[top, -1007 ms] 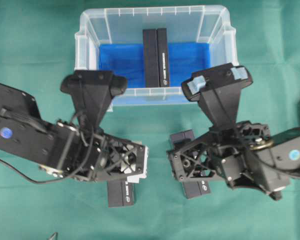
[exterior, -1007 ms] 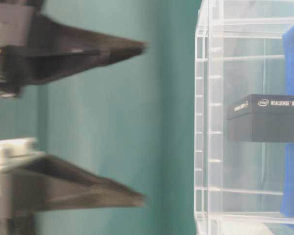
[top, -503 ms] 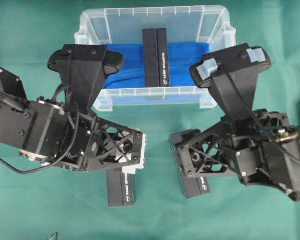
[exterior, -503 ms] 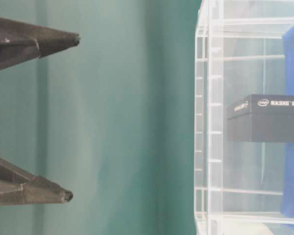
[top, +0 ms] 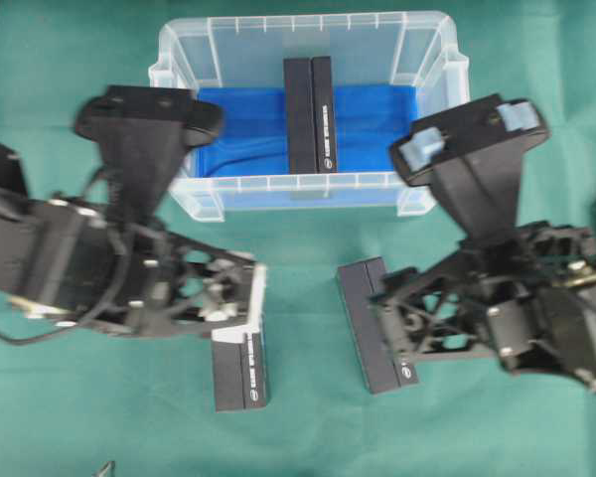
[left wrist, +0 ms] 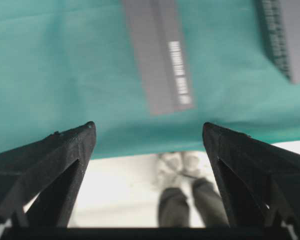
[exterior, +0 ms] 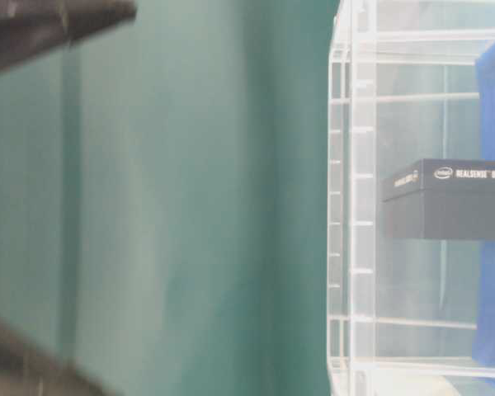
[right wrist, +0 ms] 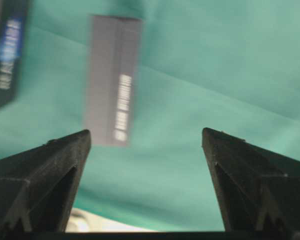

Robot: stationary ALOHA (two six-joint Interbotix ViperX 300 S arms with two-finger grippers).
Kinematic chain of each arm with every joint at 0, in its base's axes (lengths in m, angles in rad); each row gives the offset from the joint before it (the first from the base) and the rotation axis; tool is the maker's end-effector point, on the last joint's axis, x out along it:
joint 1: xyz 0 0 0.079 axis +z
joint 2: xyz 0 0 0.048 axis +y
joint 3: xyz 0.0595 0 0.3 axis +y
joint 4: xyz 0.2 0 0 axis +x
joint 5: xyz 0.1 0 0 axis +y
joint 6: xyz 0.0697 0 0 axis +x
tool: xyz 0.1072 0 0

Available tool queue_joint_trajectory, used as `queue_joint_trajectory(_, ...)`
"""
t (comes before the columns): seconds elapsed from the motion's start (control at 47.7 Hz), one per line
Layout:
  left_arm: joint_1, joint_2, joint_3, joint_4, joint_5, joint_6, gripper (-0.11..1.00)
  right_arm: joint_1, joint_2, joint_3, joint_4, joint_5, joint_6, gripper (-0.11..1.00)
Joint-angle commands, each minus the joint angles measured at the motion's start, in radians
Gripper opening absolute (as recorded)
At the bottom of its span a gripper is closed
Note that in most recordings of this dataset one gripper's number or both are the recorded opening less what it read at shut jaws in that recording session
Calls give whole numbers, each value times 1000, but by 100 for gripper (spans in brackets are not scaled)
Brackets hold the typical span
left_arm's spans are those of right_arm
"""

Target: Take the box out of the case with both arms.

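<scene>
The box point(top: 309, 114) stands on edge mid-case point(top: 179, 45), on the blue sheet point(top: 243, 124). Both hands, left hand point(left wrist: 149, 131) and right hand point(right wrist: 146, 134), gape empty above the green bench point(top: 308, 437). They'd best descend together either side of it, squeeze evenly, then lift straight.

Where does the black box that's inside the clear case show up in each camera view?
Overhead: the box lies mid-case, top centre, on the blue sheet.
Table-level: right of centre, behind the case wall.
Left wrist: not in it; only loose boxes on the cloth.
Right wrist: not in it.
Shared landmark: the blue sheet, in both exterior views.
</scene>
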State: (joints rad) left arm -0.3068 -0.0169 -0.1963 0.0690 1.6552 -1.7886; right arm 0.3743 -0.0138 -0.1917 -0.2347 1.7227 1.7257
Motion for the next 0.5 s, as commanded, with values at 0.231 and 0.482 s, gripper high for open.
queue_joint_trajectory(0.231,-66,-192,187,-5,11,-67,83,37,-184,166,21,12,63,89)
queue_joint_trajectory(0.482,-146,-341,353,-8,6,-195,83,78,-327,302,28,12,161,88)
